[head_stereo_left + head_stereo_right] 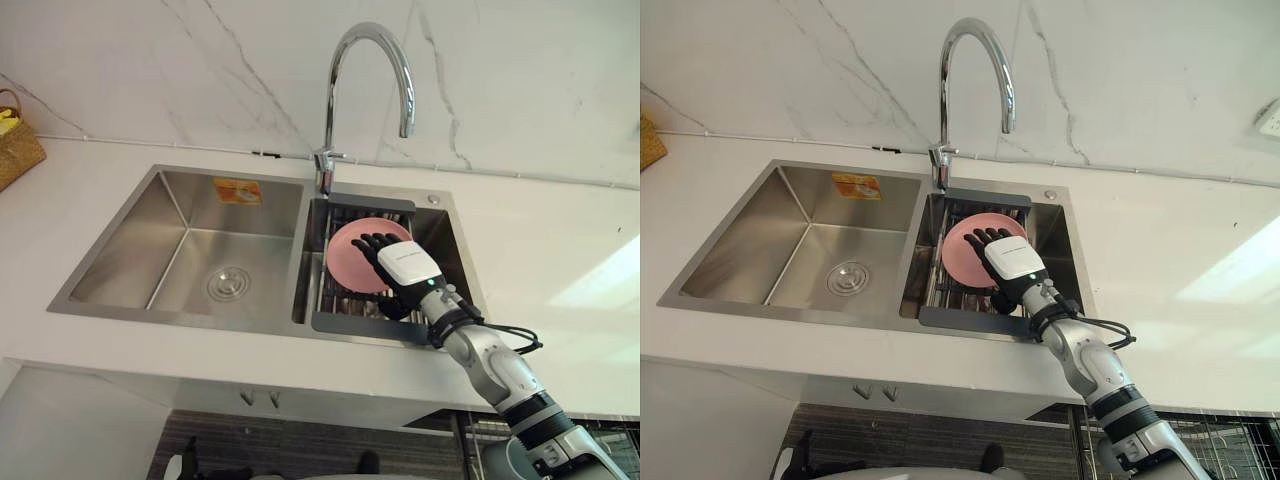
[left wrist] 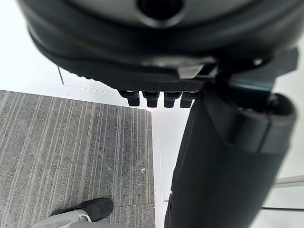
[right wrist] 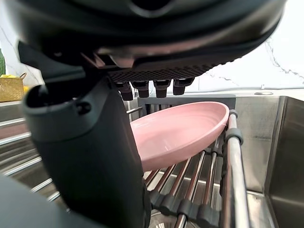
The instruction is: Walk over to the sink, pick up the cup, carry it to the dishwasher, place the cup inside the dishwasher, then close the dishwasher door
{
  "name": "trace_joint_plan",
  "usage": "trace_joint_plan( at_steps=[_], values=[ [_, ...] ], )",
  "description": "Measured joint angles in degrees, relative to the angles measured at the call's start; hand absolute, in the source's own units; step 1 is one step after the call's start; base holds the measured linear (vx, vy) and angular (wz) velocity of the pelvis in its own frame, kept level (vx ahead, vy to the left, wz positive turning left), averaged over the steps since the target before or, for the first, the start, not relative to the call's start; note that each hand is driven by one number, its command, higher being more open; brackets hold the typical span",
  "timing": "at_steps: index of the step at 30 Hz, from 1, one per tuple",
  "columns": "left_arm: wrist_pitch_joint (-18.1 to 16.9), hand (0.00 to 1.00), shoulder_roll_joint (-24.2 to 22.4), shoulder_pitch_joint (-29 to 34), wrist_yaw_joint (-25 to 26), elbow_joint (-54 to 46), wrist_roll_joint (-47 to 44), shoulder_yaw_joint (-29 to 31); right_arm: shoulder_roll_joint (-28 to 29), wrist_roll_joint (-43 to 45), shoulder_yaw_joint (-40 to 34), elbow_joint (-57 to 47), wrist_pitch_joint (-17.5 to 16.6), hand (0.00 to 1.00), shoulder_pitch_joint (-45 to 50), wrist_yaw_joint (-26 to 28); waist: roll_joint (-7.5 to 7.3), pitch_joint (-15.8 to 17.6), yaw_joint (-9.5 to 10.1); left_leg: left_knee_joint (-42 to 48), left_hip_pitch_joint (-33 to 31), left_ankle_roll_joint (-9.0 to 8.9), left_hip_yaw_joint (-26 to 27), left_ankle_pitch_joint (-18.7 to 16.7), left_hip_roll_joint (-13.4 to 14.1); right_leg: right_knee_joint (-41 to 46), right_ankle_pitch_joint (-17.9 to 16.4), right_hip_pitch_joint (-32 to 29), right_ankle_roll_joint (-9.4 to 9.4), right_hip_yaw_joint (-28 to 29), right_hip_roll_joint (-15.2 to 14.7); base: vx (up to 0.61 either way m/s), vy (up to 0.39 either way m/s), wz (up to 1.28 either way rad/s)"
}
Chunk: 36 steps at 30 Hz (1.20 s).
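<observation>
Right hand (image 1: 408,266) hovers over pink plate (image 1: 348,258) inside dark-rimmed rack (image 1: 360,324).

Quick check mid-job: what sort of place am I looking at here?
A kitchen, most likely: a double-bowl steel sink set in a white counter, a tall curved tap, and a pink dish on a drying rack across the right bowl.

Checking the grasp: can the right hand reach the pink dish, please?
Likely yes: the right hand is open directly over the pink dish on the rack, with nothing between them.
</observation>
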Motion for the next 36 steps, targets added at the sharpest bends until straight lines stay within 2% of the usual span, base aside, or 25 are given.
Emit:
trace_joint_plan(
  at_steps=[1,7,12,15,18,24,28,36],
  values=[
    [0.06,1.0,0.0,0.0,-0.02,0.0,0.0,-0.04,0.02,-0.07,0.01,0.37,0.1,0.0,0.0,0.07,-0.01,-0.17,0.01,0.0,-0.01,0.0,-0.01,0.0,0.0,0.0,0.0,0.0,0.0,-0.02,0.0,0.0,0.0,0.0],
    [0.23,1.0,0.07,-0.05,-0.05,0.0,-0.07,-0.59,0.5,-2.41,1.17,2.74,2.7,0.0,-0.27,-0.29,-0.13,-0.77,0.09,0.0,0.0,-0.03,-0.12,0.03,0.0,0.0,0.0,0.1,0.0,-0.17,-0.03,0.0,0.0,0.0],
    [0.21,1.0,0.03,-0.18,-0.03,0.0,-0.7,-0.6,2.0,-6.29,2.28,5.16,5.0,0.0,-0.26,-5.26,-0.27,-0.85,0.14,-0.09,-0.01,-0.06,-0.14,0.14,0.0,0.0,0.04,0.09,-0.06,-0.21,-0.04,0.0,0.0,0.0],
    [0.2,1.0,0.01,-0.11,-0.01,0.0,-1.03,-0.57,2.27,-6.25,2.28,4.33,4.99,0.0,-0.37,-7.85,-0.25,-0.85,0.3,-0.23,-0.05,-0.06,-0.16,0.19,0.0,0.0,0.04,0.01,-0.06,-0.26,-0.03,0.0,0.0,0.0],
    [0.18,1.0,0.0,-0.11,0.0,-0.07,-1.03,-0.56,2.5,-3.49,2.06,4.14,5.57,0.0,-0.98,-8.46,-0.29,-0.84,0.79,-0.42,-0.01,-0.04,-0.17,0.2,-0.08,0.0,0.04,-0.02,-0.05,-0.29,-0.1,0.0,0.0,0.0],
    [0.05,1.0,-0.09,0.16,0.2,-0.07,-1.01,0.21,2.47,3.71,-2.18,2.87,6.53,0.0,-0.73,-10.15,-0.22,-0.73,0.33,-0.51,0.04,-0.04,-0.05,0.21,-0.2,0.01,0.07,-0.18,-0.01,-0.24,-0.2,0.0,0.0,0.0],
    [-0.06,1.0,-0.24,0.31,1.34,-0.07,-1.01,0.6,2.18,7.71,-5.1,-1.69,6.53,0.0,-0.69,-11.56,-0.12,-0.48,-0.19,-0.47,0.14,-0.05,0.09,0.2,-0.18,0.0,0.07,-0.18,-0.01,-0.07,-0.16,0.0,0.0,0.0],
    [-0.17,1.0,-0.64,0.42,1.35,-0.07,-1.02,0.6,2.02,11.11,-5.89,-4.89,4.69,0.0,-0.69,-11.81,0.03,-0.16,-0.27,-0.42,0.07,-0.04,0.15,0.19,-0.07,0.01,0.05,-0.15,-0.03,-0.01,-0.04,0.0,0.0,0.0]
  ],
)
